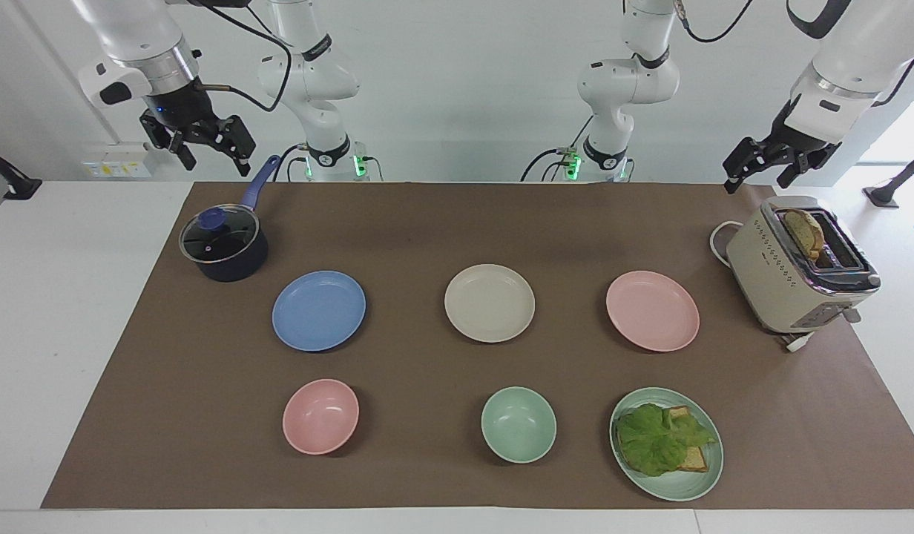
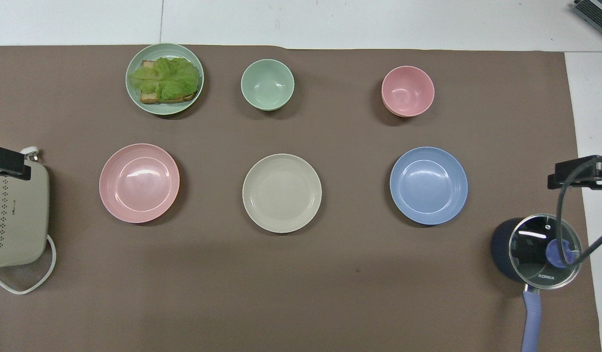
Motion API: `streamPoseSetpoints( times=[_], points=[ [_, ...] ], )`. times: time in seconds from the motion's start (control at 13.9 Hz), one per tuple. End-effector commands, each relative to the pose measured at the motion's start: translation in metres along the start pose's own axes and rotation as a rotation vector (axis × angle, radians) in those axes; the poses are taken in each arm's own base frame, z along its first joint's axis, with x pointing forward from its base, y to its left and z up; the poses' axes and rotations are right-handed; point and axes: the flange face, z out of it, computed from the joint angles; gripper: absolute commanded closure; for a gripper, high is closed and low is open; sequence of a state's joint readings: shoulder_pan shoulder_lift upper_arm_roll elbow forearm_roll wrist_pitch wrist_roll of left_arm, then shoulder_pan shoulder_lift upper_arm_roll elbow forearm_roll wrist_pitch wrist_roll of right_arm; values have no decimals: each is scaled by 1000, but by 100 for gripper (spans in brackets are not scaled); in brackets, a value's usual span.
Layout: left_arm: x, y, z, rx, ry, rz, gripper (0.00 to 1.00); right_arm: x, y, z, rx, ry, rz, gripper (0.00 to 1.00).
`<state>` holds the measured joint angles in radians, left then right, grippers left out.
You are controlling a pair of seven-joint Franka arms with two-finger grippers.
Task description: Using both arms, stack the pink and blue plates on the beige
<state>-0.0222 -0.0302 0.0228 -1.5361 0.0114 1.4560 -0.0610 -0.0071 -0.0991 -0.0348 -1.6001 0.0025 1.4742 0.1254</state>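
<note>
Three equal plates lie in a row across the brown mat. The beige plate (image 1: 490,302) (image 2: 282,192) is in the middle. The blue plate (image 1: 318,310) (image 2: 428,185) lies toward the right arm's end and the pink plate (image 1: 652,310) (image 2: 139,183) toward the left arm's end. All three are bare and apart from each other. My right gripper (image 1: 216,159) hangs open and empty, high above the mat's edge by the pot. My left gripper (image 1: 759,182) hangs open and empty, high up above the toaster. Each arm waits well clear of the plates.
A dark pot (image 1: 223,245) with a glass lid stands beside the blue plate, nearer to the robots. A beige toaster (image 1: 798,267) holding bread stands beside the pink plate. Farther from the robots sit a pink bowl (image 1: 320,416), a green bowl (image 1: 518,424) and a green plate (image 1: 705,475) with lettuce and bread.
</note>
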Motion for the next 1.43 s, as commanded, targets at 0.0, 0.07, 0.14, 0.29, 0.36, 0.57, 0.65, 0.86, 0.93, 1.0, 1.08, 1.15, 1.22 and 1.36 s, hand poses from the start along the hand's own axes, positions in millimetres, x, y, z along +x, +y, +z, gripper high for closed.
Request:
streamPoseSetpoints(
  times=[0.0,0.07,0.14,0.29,0.36,0.57,0.65,0.86,0.93,1.0,1.08,1.15,1.22,1.36],
  points=[
    [-4,5,-4,-8,11,1,0,-1,4,0,12,18,-15,0],
    [-4,3,-4,-9,11,-7,0,-1,4,0,13,22,-7,0],
    [-3,4,-5,-10,15,-5,0,-1,4,1,13,21,-6,0],
    [0,-1,-6,-16,37,-12,0,-1,5,1,13,19,-2,0],
    [0,-1,-5,-16,37,-9,0,-3,4,2,12,18,-5,0],
    [-1,-1,-5,-16,34,-9,0,-5,4,2,13,19,-9,0],
    [-1,-2,-5,-16,34,-12,0,-5,4,2,13,19,-9,0],
    [-4,-11,1,-17,27,-29,0,-5,4,2,13,19,-10,0],
    [-3,-11,5,-17,29,-31,0,-5,4,2,13,19,-10,0],
    [-1,-11,12,-17,26,-29,0,-5,5,2,13,19,-9,0],
    [1,-11,17,-17,29,-32,0,-5,4,2,13,19,-10,0],
    [5,-14,26,-17,29,-38,0,-5,5,2,13,19,-9,0],
    [8,-14,36,-17,33,-39,0,-5,5,2,13,19,-9,0],
    [14,-14,65,-17,35,-39,0,-5,6,3,13,18,-10,0]
  ],
)
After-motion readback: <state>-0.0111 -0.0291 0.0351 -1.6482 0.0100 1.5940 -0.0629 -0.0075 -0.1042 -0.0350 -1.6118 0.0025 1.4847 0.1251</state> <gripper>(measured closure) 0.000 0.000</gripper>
